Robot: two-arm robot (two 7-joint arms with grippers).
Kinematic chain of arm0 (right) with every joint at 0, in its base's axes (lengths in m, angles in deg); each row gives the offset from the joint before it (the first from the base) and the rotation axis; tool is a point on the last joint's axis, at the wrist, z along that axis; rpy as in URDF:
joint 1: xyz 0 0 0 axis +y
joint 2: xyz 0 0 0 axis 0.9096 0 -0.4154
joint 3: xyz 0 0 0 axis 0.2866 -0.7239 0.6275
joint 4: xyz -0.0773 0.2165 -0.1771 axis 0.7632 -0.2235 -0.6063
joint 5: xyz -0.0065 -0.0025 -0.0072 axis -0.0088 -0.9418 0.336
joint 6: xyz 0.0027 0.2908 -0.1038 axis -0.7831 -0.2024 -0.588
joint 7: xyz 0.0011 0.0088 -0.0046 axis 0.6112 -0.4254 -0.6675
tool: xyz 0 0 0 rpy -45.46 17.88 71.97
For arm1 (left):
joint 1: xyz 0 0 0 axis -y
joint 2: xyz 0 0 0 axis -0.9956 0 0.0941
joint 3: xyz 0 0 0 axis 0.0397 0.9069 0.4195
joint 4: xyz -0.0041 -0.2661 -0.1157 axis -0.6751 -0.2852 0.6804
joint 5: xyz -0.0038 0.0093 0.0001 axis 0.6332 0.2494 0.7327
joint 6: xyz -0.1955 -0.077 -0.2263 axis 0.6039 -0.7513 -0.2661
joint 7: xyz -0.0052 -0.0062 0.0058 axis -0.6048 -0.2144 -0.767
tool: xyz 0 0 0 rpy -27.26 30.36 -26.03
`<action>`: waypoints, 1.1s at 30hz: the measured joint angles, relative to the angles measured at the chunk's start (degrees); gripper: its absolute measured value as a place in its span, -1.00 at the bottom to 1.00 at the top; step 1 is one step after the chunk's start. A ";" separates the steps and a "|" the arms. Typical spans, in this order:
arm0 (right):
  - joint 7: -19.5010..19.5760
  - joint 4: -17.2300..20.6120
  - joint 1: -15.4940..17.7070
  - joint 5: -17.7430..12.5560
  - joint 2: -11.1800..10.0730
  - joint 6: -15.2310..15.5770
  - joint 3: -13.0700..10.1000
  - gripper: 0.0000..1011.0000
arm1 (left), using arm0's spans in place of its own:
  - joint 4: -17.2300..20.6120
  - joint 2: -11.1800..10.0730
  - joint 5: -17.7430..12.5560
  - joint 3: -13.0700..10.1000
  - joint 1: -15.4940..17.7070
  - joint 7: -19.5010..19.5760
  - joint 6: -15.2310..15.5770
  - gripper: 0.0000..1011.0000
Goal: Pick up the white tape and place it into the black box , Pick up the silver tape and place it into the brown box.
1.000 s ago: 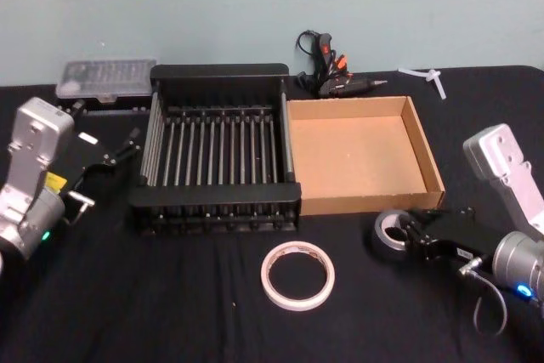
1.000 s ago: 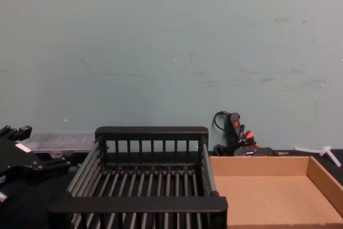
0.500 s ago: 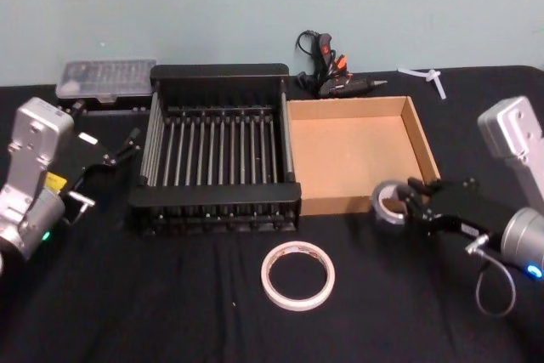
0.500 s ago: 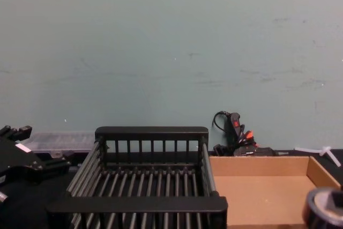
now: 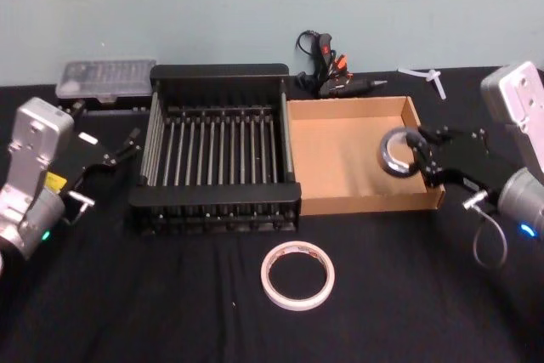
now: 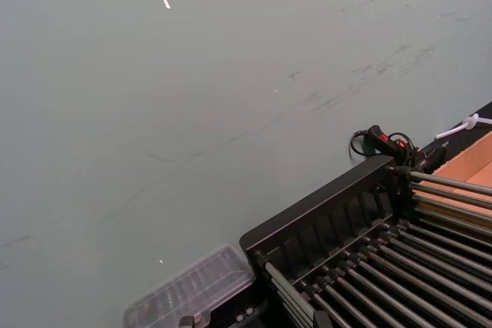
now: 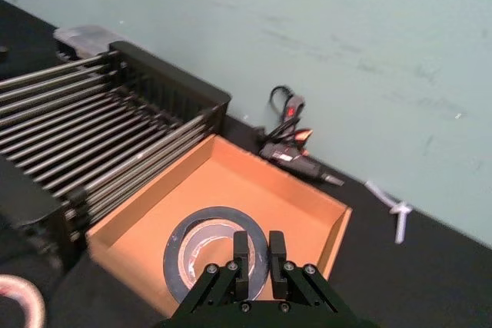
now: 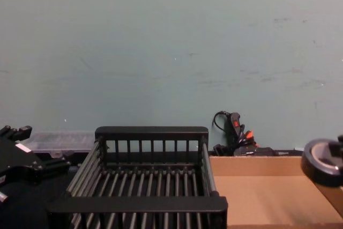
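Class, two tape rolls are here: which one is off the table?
The silver tape, held by the right gripper over the brown box; the white tape lies flat.

No words, numbers or brand names can be read on anything here, and the yellow sticker on the left arm (image 5: 54, 180) is too small to read.

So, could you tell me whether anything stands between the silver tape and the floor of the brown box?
Nothing visible does. The right gripper holds the silver tape above the brown box, whose floor beneath it is bare.
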 joint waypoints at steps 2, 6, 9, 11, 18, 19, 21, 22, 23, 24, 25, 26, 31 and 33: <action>0.56 -1.14 -1.12 1.40 0.76 -1.15 0.37 -0.69 | 0.00 0.00 0.00 0.00 0.00 0.00 0.00 0.98; 1.08 -3.02 -2.63 2.89 1.88 -2.53 0.81 -0.69 | 0.00 0.00 0.00 0.00 0.00 0.00 0.00 0.98; 1.30 -5.20 -4.24 4.08 3.07 -3.85 1.25 -0.69 | 0.00 0.00 0.00 0.00 0.00 0.00 0.00 0.98; 1.58 -7.05 -5.52 4.96 3.99 -4.92 1.54 -0.69 | 0.00 0.00 0.00 0.00 0.00 0.00 0.00 0.98; 2.05 -13.56 -9.66 7.44 6.99 -8.28 2.52 -0.69 | 0.00 0.00 0.00 0.00 0.00 0.00 0.00 0.98; 2.06 -15.25 -10.69 7.94 7.66 -8.96 2.78 -0.69 | 0.00 0.00 0.00 0.00 0.00 0.00 0.00 0.98; 2.05 -17.04 -11.78 8.40 8.34 -9.53 3.04 -0.69 | 0.00 0.00 0.00 0.00 0.00 0.00 0.00 0.98; 2.03 -18.00 -12.31 8.66 8.68 -9.86 3.19 -0.69 | 0.00 0.00 0.00 0.00 0.00 0.00 0.00 0.98; 1.98 -19.62 -13.25 9.11 9.30 -10.41 3.46 -0.69 | 0.00 0.00 0.00 0.00 0.00 0.00 0.00 0.98; 1.95 -20.59 -13.83 9.36 9.68 -10.68 3.62 -0.69 | 0.00 0.00 0.00 0.00 0.00 0.00 0.00 0.98; 1.91 -21.57 -14.33 9.58 10.03 -10.95 3.78 -0.69 | 0.00 0.00 0.00 0.00 0.00 0.00 0.00 0.98; 1.79 -23.32 -15.29 10.03 10.67 -11.37 4.06 -0.69 | 0.00 0.00 0.00 0.00 0.00 0.00 0.00 0.98; 1.37 -28.32 -17.72 11.07 12.57 -12.11 4.65 -0.69 | 0.00 0.00 0.00 0.00 0.00 0.00 0.00 0.98; 1.14 -30.32 -18.59 11.48 13.36 -12.34 4.82 -0.69 | 0.00 0.00 0.00 0.00 0.00 0.00 0.00 0.98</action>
